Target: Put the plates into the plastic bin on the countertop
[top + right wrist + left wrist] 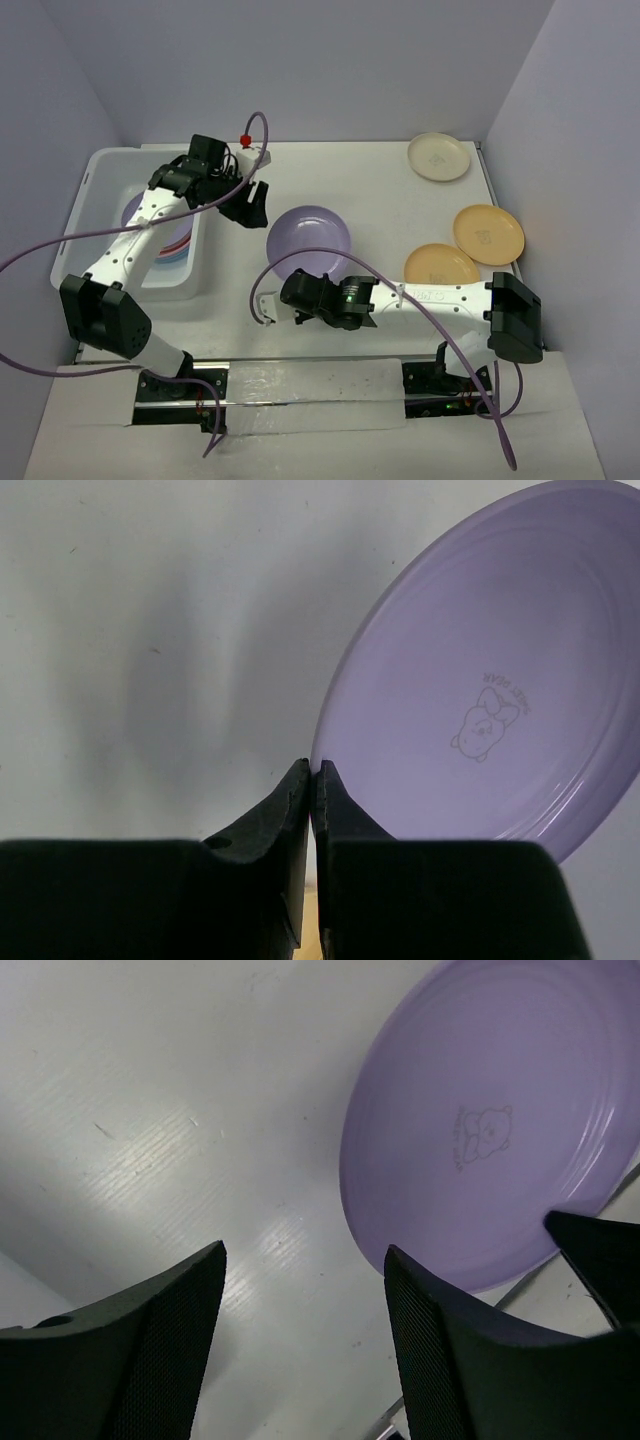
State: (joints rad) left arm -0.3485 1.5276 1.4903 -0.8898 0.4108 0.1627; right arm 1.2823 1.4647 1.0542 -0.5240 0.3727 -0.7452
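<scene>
A purple plate (309, 238) is held up above mid-table, between both arms. My right gripper (298, 283) is shut on its near rim; in the right wrist view the fingertips (313, 770) meet on the plate's edge (480, 700). My left gripper (252, 205) is open and empty, just left of that plate, and its wrist view shows bare countertop (180, 1140) between the fingers (305, 1250) with the purple plate (490, 1130) to the right. The plastic bin (100, 185) stands at the left and holds stacked plates (170, 243), purple, pink and blue.
A cream plate (438, 156) lies at the back right. Two orange-yellow plates (488, 233) (441, 266) lie at the right, near my right arm. Walls close in the table on three sides.
</scene>
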